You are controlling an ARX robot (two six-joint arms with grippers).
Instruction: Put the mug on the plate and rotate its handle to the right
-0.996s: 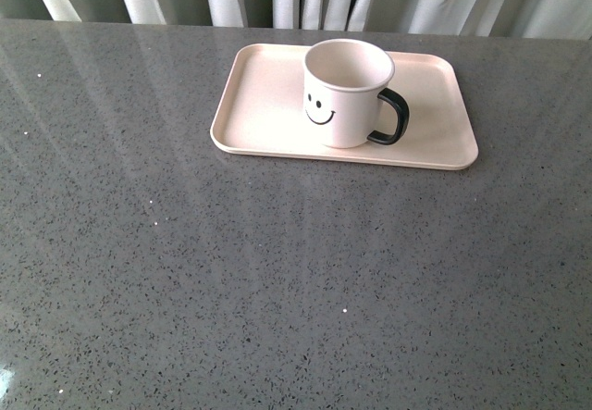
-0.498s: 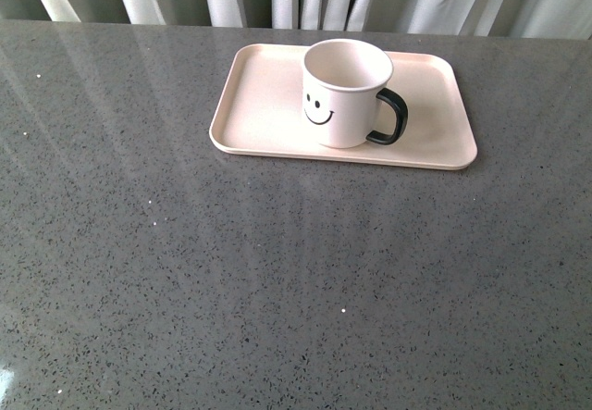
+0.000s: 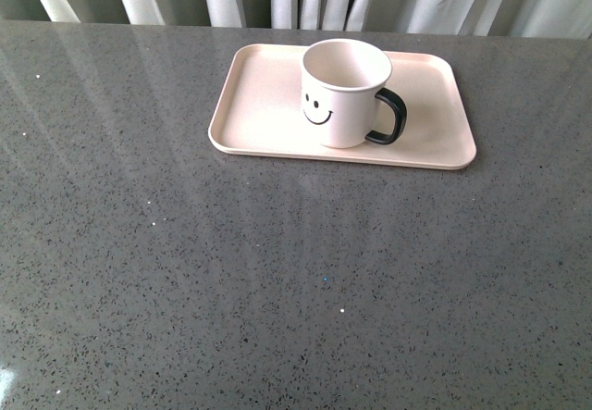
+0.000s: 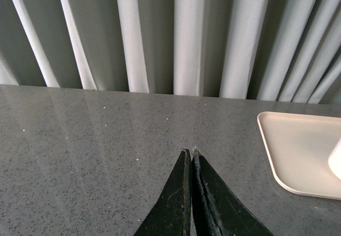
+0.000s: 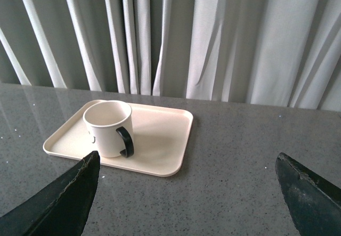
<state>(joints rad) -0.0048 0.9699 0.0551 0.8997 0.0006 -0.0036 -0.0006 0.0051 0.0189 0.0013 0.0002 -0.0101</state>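
From where I stand, the matte black left claw (image 4: 191,152) is made of two long flat fingers (image 4: 173,204) that taper to thin points. Their plastic is scuffed with pale grey scratches and dusty wear along the inner edges. The black right claw (image 5: 186,155) has two broad wedge-shaped fingers (image 5: 64,198), dull and faintly grainy on the surface, with slightly rough edges that catch a little light.

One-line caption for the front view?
White smiley mug stands upright on the pink plate, black handle pointing right.
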